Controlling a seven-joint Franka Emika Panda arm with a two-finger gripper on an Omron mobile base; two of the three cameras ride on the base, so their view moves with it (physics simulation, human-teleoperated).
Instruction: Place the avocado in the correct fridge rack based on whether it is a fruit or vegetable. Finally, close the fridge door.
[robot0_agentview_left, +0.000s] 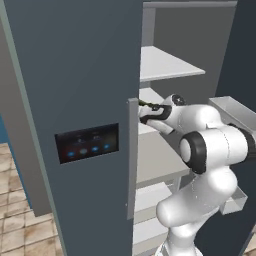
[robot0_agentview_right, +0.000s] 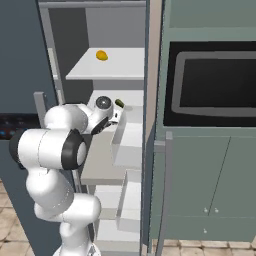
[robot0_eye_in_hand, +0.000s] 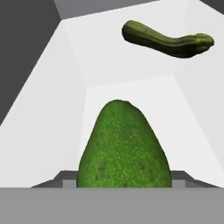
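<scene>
- Your avocado (robot0_eye_in_hand: 124, 146) sits held in the gripper (robot0_eye_in_hand: 124, 186), whose jaws are closed on its lower part; its narrow end points away from the hand, into the fridge.
- From the right base view, the gripper (robot0_agentview_right: 116, 116) is inside the fridge at the level of the middle shelf (robot0_agentview_right: 134, 97), near that shelf's front edge, and the avocado is off the shelf surface.
- Ahead of the avocado, toward the shelf's back edge, lies a long dark-green zucchini (robot0_eye_in_hand: 168, 39), a vegetable. So you are pointed at the vegetable rack.
- On the upper shelf (robot0_agentview_right: 125, 67), well apart from the hand, lies a small yellow-orange fruit (robot0_agentview_right: 101, 55). Avocado counts as a vegetable here, so that rack looks like the wrong one.
- To do this step well, reach further in over the middle shelf without raising the hand, so the wrist does not catch the underside of the upper shelf.
- Set the avocado down beside the zucchini but apart from it, low to the shelf, as an oval body may roll.
- The fridge door (robot0_agentview_left: 239, 60) stands open at the arm's right, its pale bin (robot0_agentview_left: 235, 111) close to the elbow; mind it as you move, and leave closing for last.
</scene>
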